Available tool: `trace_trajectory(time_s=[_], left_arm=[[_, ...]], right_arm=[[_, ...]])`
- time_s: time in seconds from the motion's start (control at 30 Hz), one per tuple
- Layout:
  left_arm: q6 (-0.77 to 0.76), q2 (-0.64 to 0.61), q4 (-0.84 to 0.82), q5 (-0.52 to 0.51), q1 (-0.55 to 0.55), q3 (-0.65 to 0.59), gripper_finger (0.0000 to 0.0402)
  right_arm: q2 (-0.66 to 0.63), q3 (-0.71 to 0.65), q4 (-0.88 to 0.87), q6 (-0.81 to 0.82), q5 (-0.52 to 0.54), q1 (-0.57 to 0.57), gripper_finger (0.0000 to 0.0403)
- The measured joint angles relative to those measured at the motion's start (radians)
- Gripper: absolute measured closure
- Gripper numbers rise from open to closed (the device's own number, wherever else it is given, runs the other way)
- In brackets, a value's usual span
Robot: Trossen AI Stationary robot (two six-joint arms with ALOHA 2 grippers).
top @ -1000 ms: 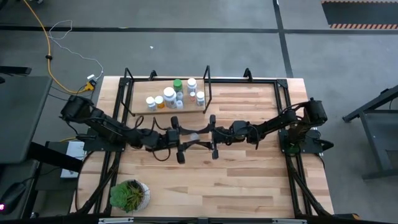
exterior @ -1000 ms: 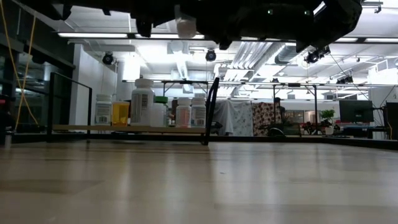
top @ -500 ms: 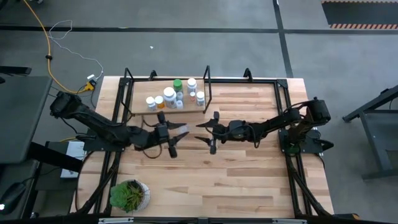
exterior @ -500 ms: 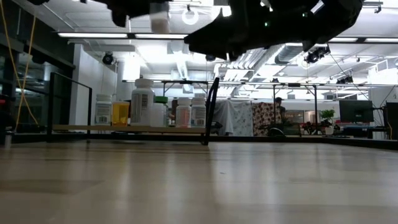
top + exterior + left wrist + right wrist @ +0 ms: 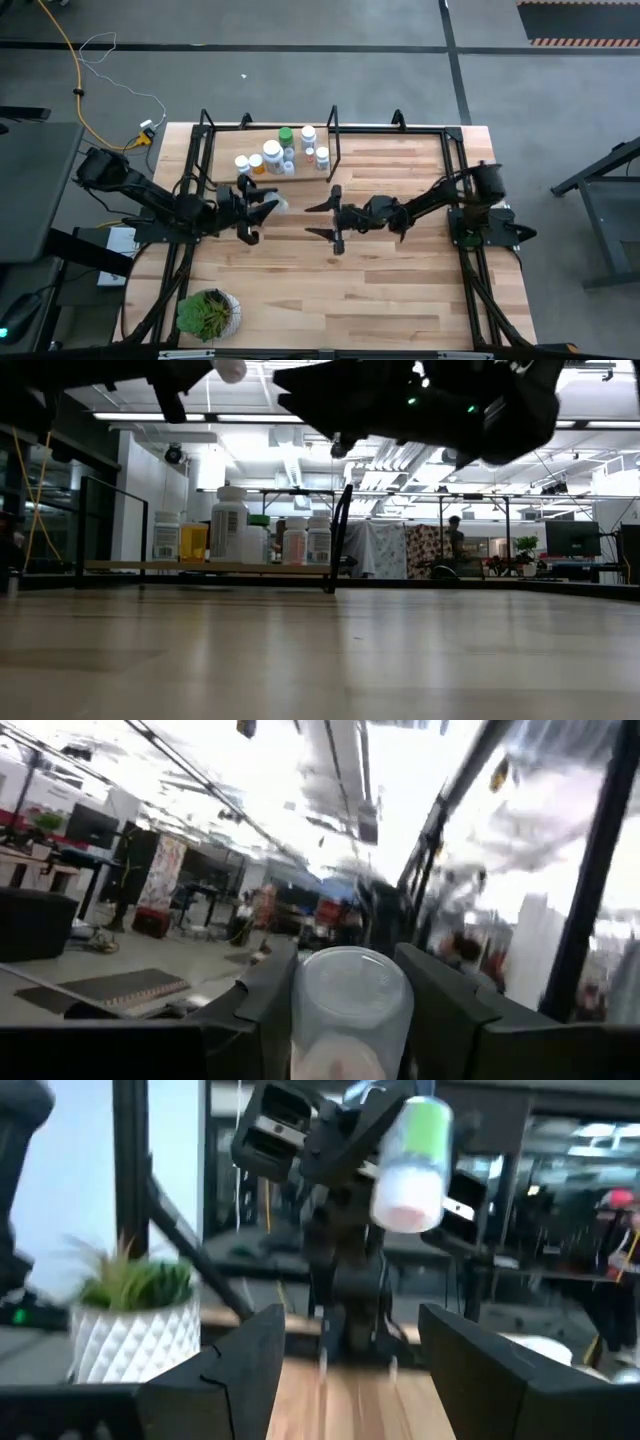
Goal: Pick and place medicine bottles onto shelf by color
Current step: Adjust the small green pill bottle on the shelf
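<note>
A white medicine bottle (image 5: 277, 204) with a green label (image 5: 425, 1125) hangs above the middle of the table, and my left gripper (image 5: 262, 205) is shut on it. To its right, my right gripper (image 5: 322, 220) stands open and apart from the bottle, with nothing between its fingers (image 5: 250, 1350). The shelf (image 5: 225, 150) stands at the table's far edge. Several medicine bottles (image 5: 275, 155), mostly white with one green and one orange, stand upright on its plank (image 5: 200, 567). My left gripper pinches the bottle's body (image 5: 350, 1020) between its two fingers (image 5: 265, 1010), one on either side. The fingers come about level from the table's left, tipped a little upward. The bottle lies along them, and its white end (image 5: 408, 1198) sticks out past their tips toward my right gripper. It is lifted clear of the table.
A leafy plant in a white pot (image 5: 208, 312) stands at the table's near left corner. Black frame rods (image 5: 455, 170) run along the table's right side and far edge. Bare wooden tabletop (image 5: 380, 290) lies below and in front of both grippers.
The bottle was between both grippers a second ago. My left gripper has carried it toward the table's left, away from my right gripper, which no longer has it. My left gripper has tipped upward. My right gripper has moved a little toward the left.
</note>
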Motion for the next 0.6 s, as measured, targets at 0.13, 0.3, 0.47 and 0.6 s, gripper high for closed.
trace_trajectory(time_s=[0.13, 0.3, 0.47, 0.6], left_arm=[[-0.030, 0.057, 0.088, -0.009, 0.014, 0.001, 0.0261], [-0.030, 0.106, 0.150, -0.039, 0.014, 0.000, 0.0261], [-0.030, 0.104, 0.157, -0.041, 0.015, 0.001, 0.0261], [-0.051, 0.102, 0.158, -0.045, 0.015, 0.002, 0.0261]], right_arm=[[0.138, 0.090, 0.172, 0.079, 0.031, -0.007, 0.0180], [0.228, 0.211, 0.171, 0.275, 0.030, -0.024, 0.0180], [0.240, 0.266, 0.171, 0.425, -0.058, -0.048, 0.0180], [0.242, 0.297, 0.172, 0.555, -0.083, -0.061, 0.0180]])
